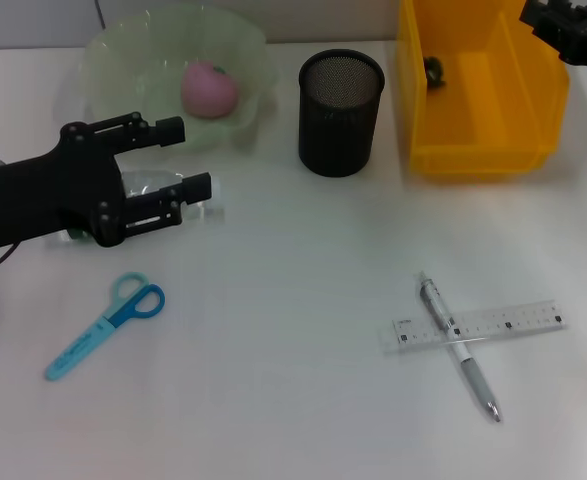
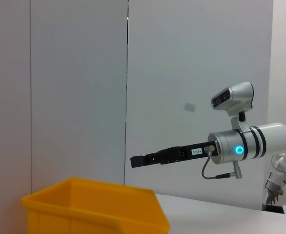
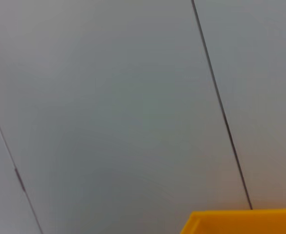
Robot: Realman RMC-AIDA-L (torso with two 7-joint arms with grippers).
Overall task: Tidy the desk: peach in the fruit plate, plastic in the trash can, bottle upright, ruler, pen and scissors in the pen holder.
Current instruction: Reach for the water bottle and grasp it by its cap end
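A white tabletop [image 1: 273, 400] was shown. A yellow trash can [image 1: 478, 150] stood right of the black mesh pen holder [image 1: 340, 100]. The peach [image 1: 209, 88] lay in the green fruit plate [image 1: 113, 60], left of the holder. The left gripper [image 1: 188, 160], jaws spread, was high above a clear bottle [image 1: 153, 185]; a slip could be risked. Scissors [image 1: 103, 325], ruler [image 1: 478, 325] and pen [image 1: 458, 345] lay nearer. The right gripper [image 1: 568, 30] hovered over the can; its jaws' state could not be told.
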